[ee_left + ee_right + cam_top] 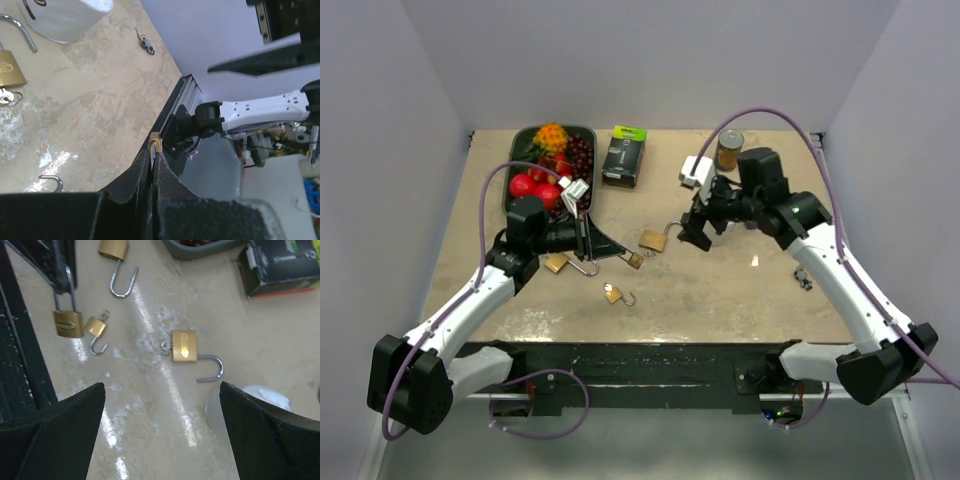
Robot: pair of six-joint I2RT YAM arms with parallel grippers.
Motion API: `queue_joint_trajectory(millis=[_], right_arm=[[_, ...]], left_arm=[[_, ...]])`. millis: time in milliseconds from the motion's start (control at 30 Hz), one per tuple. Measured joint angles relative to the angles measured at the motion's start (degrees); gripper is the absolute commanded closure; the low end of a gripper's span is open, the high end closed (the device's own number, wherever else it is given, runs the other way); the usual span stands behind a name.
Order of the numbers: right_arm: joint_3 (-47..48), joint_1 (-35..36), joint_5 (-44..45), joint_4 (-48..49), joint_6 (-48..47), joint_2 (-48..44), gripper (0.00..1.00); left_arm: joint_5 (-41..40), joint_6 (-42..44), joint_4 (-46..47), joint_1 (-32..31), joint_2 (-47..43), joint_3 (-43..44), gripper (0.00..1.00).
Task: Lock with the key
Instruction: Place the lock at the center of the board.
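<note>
A small brass padlock [68, 323] hangs by its shackle from my left gripper [620, 255], which is shut on it; its brass edge [155, 144] shows at the fingertips. A larger brass padlock [184, 346] lies on the table with its shackle open and a small key [165, 346] at its base; it also shows in the top view [653, 240] and at the left wrist view's edge [10, 70]. My right gripper [162, 385] hovers just right of this padlock, jaws wide open and empty, seen from above [695, 235].
Two more open padlocks lie on the table, one small [613, 293] and one larger [557, 263]. A fruit tray [595, 150], a black box [625, 155] and a can [728, 150] stand at the back. A white round object [250, 400] sits beside the keyed padlock. A small metal item [803, 282] lies at the right.
</note>
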Motion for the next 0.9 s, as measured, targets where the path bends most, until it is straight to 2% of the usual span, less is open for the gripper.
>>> queue_joint_trajectory(millis=[267,433,567,600,667,700,800,833,900], right_arm=[[-0.3,16.0,5.9,6.5,6.6,7.7,0.07],[-0.1,21.9,7.7,7.7,7.6,11.5,0.14],[0.8,24.2,9.4,7.7,7.4,13.2,0.28],[1.0,24.6,10.0,7.8,7.3,13.4,0.36],[1.2,25.2,10.5,8.1,6.9,13.5,0.43],[1.2,25.4,11.2,8.1,6.8,13.5,0.51],[1.3,25.7,12.3,8.1,6.2,13.5,0.64],[1.3,25.7,12.4,8.1,6.2,13.5,0.72],[1.3,25.8,12.9,8.3,6.0,13.5,0.82]], left_arm=[[-4.7,-9.3,-0.9,0.0,1.0,0.0,1.00],[-6.4,-11.3,-3.8,0.0,1.4,1.0,1.00],[-6.3,-12.4,-4.7,0.0,1.9,2.0,1.00],[-6.3,-12.6,-4.7,0.0,1.9,2.0,1.00],[-6.1,-13.3,-4.6,0.0,1.9,2.0,1.00],[-6.0,-13.7,-4.6,0.0,1.9,2.0,1.00],[-5.8,-14.5,-4.3,0.0,1.9,2.0,1.00],[-6.0,-14.6,-4.1,0.0,1.9,2.0,1.00],[-6.3,-15.0,-3.7,0.1,1.7,1.9,1.00]])
